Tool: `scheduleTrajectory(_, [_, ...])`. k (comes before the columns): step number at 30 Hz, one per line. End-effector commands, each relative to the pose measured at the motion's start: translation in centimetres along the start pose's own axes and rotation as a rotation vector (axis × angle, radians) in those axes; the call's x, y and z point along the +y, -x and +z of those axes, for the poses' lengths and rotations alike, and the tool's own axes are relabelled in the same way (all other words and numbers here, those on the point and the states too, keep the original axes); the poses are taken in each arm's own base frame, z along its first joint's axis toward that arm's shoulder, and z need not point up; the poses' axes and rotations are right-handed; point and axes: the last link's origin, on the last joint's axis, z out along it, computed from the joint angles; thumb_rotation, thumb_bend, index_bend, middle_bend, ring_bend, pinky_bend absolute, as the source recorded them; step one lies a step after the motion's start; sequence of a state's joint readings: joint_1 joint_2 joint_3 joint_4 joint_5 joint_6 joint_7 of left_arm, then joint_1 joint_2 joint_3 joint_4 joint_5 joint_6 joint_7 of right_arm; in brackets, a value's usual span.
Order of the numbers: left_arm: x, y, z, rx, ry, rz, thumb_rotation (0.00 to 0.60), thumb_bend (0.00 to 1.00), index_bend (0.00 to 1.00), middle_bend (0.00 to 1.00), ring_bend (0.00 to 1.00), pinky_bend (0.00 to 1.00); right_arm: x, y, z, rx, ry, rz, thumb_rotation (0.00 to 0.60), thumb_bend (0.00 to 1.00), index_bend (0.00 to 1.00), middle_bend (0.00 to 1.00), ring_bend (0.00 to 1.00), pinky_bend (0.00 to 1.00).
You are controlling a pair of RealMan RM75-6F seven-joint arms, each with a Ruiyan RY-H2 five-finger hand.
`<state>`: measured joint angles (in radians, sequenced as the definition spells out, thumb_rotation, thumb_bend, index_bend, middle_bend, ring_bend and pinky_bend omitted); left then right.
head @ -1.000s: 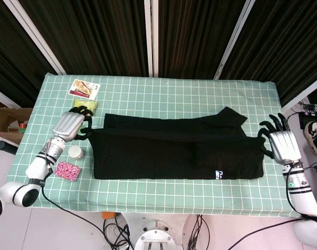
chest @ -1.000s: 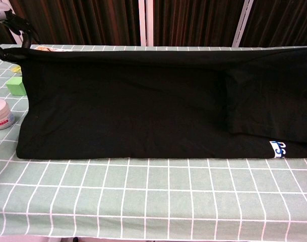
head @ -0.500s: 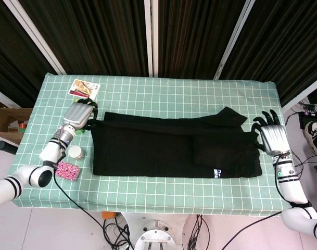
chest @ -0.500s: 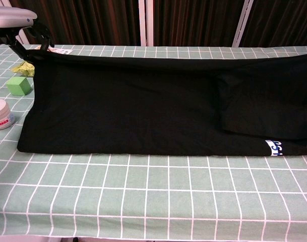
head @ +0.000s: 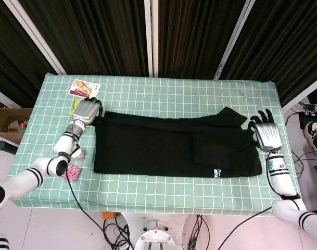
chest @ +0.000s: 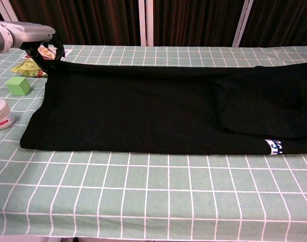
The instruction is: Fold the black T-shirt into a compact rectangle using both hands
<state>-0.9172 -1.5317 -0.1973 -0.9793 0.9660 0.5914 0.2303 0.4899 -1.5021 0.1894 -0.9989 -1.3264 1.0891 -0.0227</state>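
Far left on the green checked desk (head: pixel 163 88): picture card (head: pixel 84 88), yellow-green wrapper (chest: pixel 27 67), green cube (chest: pixel 18 86), small white jar (chest: pixel 0 114), pink speckled packet (head: pixel 71 171). Just beside these, left hand (head: pixel 85 111) at the top-left corner of the black T-shirt (head: pixel 163 146), fingers curled onto the raised edge in the chest view, apparently pinching the cloth. Across the middle, shirt lying lengthwise, already folded into a long band, sleeve poking out at the upper right, white-and-blue label (head: pixel 217 172) near the front edge. Far right, right hand (head: pixel 264 134) at the shirt's end, dark fingers against dark cloth; cannot tell whether holding or merely touching. Likely soft, light, limp fabric, prone to sagging and slipping between layers. Best taken at the end corners, all layers pinched together.
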Motion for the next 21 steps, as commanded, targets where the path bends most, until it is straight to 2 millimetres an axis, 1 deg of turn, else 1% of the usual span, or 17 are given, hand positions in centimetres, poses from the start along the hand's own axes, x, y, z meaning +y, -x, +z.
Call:
scheduleTrajectory(1, [0.5, 0.4, 0.7, -0.013, -0.002, 0.012, 0.6, 0.49, 0.64, 0.24, 0.14, 0.19, -0.1, 0.2, 0.4, -0.007, 0.0, -0.026, 0.6, 0.61, 0.75, 0.3, 0.08, 0.04])
scheduleTrajectory(9, [1.2, 1.0, 2.2, -0.027, -0.019, 0.023, 0.6, 0.48, 0.57, 0.23, 0.14, 0.19, -0.7, 1.0, 1.4, -0.028, 0.01, -0.053, 0.6, 0.61, 0.74, 0.3, 0.08, 0.04])
scheduleTrajectory(11, [1.1, 1.2, 2.5, -0.03, -0.031, 0.035, 0.6, 0.47, 0.53, 0.22, 0.14, 0.19, -0.9, 1.2, 1.7, -0.036, 0.013, -0.061, 0.6, 0.61, 0.74, 0.3, 0.08, 0.04])
scheduleTrajectory(12, [1.0, 1.2, 2.6, -0.03, -0.037, 0.055, 0.6, 0.46, 0.47, 0.2, 0.13, 0.19, -1.0, 1.3, 1.8, -0.041, 0.014, -0.065, 0.6, 0.61, 0.73, 0.29, 0.08, 0.04])
scheduleTrajectory(13, [0.8, 1.1, 2.7, -0.017, -0.045, 0.081, 0.6, 0.41, 0.35, 0.17, 0.12, 0.19, -1.1, 1.4, 2.0, -0.043, 0.017, -0.069, 0.6, 0.6, 0.73, 0.29, 0.08, 0.04])
scheduleTrajectory(14, [0.7, 0.9, 2.7, -0.001, -0.047, 0.093, 0.6, 0.35, 0.26, 0.15, 0.11, 0.19, -1.2, 1.5, 2.2, -0.045, 0.023, -0.069, 0.6, 0.6, 0.72, 0.29, 0.08, 0.03])
scheduleTrajectory(15, [0.6, 0.7, 2.5, 0.02, -0.048, 0.097, 0.6, 0.31, 0.22, 0.14, 0.11, 0.19, -1.3, 1.5, 2.3, -0.047, 0.029, -0.067, 0.6, 0.6, 0.71, 0.29, 0.08, 0.03])
scheduleTrajectory(16, [0.4, 0.4, 2.2, 0.049, -0.049, 0.094, 0.6, 0.28, 0.2, 0.14, 0.11, 0.19, -1.3, 1.6, 2.6, -0.049, 0.036, -0.063, 0.6, 0.59, 0.7, 0.29, 0.08, 0.03])
scheduleTrajectory(18, [-0.1, -0.2, 1.4, 0.089, -0.045, 0.086, 0.6, 0.26, 0.2, 0.13, 0.11, 0.19, -1.5, 1.7, 2.9, -0.056, 0.04, -0.07, 0.6, 0.59, 0.67, 0.28, 0.08, 0.03])
scheduleTrajectory(20, [-0.6, -0.8, 0.2, 0.138, -0.034, 0.069, 0.6, 0.26, 0.2, 0.13, 0.11, 0.19, -1.7, 2.0, 3.2, -0.069, 0.043, -0.087, 0.6, 0.58, 0.62, 0.26, 0.07, 0.02])
scheduleTrajectory(21, [-0.8, -1.1, -0.4, 0.156, -0.03, 0.052, 0.6, 0.25, 0.2, 0.13, 0.11, 0.19, -1.8, 2.1, 3.4, -0.075, 0.044, -0.097, 0.6, 0.56, 0.58, 0.25, 0.06, 0.01])
